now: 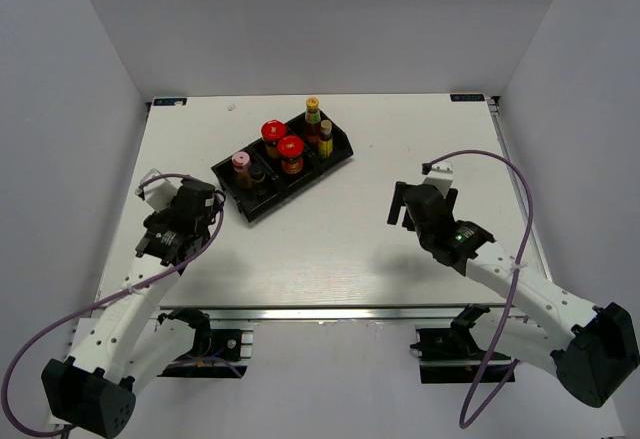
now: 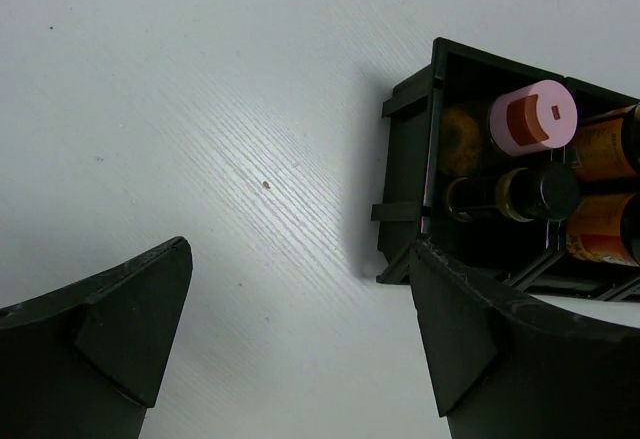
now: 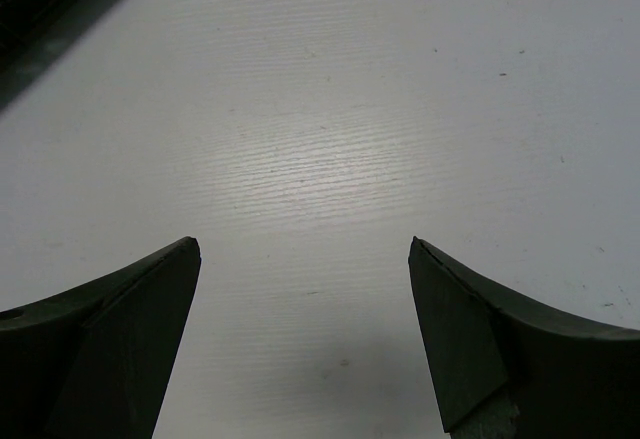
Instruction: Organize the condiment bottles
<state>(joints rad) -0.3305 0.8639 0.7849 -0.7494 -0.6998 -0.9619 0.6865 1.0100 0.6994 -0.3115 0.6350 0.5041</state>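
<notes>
Bottles (image 1: 290, 154) stand in the tray (image 1: 255, 209) at eleven o'clock; left gripper (image 2: 300, 249) at nine and right gripper (image 3: 305, 244) at three, both spread wide, empty.

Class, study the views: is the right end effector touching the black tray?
Apart. The top external view shows bare table between the right end effector and the black tray.

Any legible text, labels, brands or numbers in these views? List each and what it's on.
None legible in any view.
red-lidded jars: orange labels, print too small and blurred to read.
slim bottles: labels too small to read.
pink-capped bottle: no lettering visible on the cap.
</notes>
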